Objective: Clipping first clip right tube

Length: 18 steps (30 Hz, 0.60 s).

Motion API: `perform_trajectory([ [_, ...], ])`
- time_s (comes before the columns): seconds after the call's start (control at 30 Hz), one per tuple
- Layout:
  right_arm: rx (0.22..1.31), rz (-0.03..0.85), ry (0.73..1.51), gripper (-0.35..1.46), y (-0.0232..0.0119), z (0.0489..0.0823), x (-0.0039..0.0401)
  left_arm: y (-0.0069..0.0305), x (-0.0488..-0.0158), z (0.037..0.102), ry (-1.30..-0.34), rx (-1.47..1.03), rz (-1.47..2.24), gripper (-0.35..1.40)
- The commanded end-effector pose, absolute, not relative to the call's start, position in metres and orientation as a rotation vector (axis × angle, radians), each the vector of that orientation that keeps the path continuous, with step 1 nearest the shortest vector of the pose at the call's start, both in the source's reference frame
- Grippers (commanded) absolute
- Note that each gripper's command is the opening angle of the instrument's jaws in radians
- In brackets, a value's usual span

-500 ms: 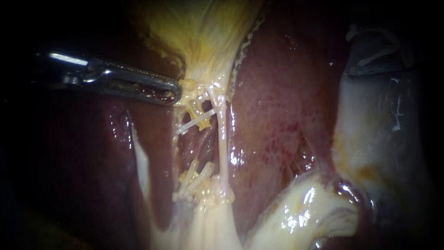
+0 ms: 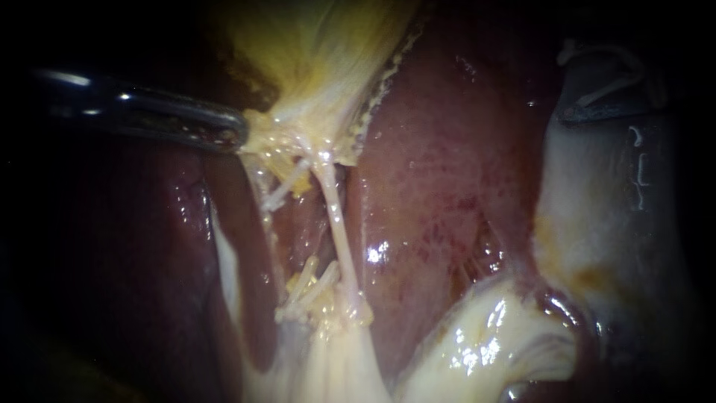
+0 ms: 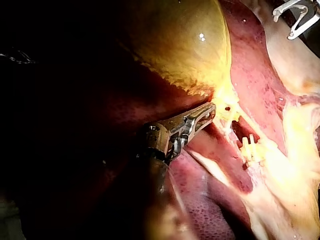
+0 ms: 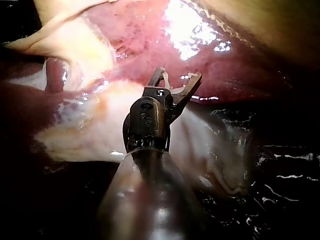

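Note:
The yellow gallbladder [image 2: 321, 52] narrows to a neck, and my left instrument [image 2: 237, 139] is shut on the tissue there, as the left wrist view also shows [image 3: 209, 113]. From the neck the pale right tube [image 2: 337, 224] runs taut and slanted down to a knot of yellowish tissue [image 2: 328, 306]. A thinner left strand [image 2: 282, 190] lies beside it. My right instrument [image 2: 597, 82] sits dim at the upper right, far from both tubes. Its jaws [image 4: 176, 78] stand open over pale tissue.
Dark red liver [image 2: 447, 172] flanks the tubes on both sides. Glossy pale fat [image 2: 492, 336] bulges at the lower right and pale tissue [image 2: 611, 216] covers the right side. Short pale stumps [image 2: 309, 280] stick up beside the tube's lower end.
My left instrument has drawn the gallbladder neck to the left and slightly up. The right tube, upright before, now slants and looks tauter. The right instrument has not moved.

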<state>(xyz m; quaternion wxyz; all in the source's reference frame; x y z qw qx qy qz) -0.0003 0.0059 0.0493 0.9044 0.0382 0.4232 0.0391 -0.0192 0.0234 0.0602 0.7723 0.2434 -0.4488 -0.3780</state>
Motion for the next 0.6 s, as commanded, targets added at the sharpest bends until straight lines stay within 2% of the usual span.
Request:
perform_trajectory([
  [0.03, 0.079, 0.081, 0.874, 0.5, 0.0059, 0.0493, -0.0003, 0.0236, -0.0191, 0.06, -0.974, 0.527, -0.823, -0.35],
  [0.13, 0.084, 0.079, 0.877, 0.5, 0.0059, 0.0493, -0.0002, 0.0237, -0.0191, 0.0599, -0.973, 0.525, -0.826, -0.35],
  [0.27, 0.13, 0.058, 0.926, 0.5, 0.0055, 0.0493, 0.0003, 0.0235, -0.0193, 0.0599, -0.973, 0.522, -0.827, -0.35],
  [0.6, 0.227, 0.125, 0.978, 0.5, 0.003, 0.0491, 0.0033, 0.0233, -0.0195, 0.0598, -0.973, 0.52, -0.829, -0.35],
])
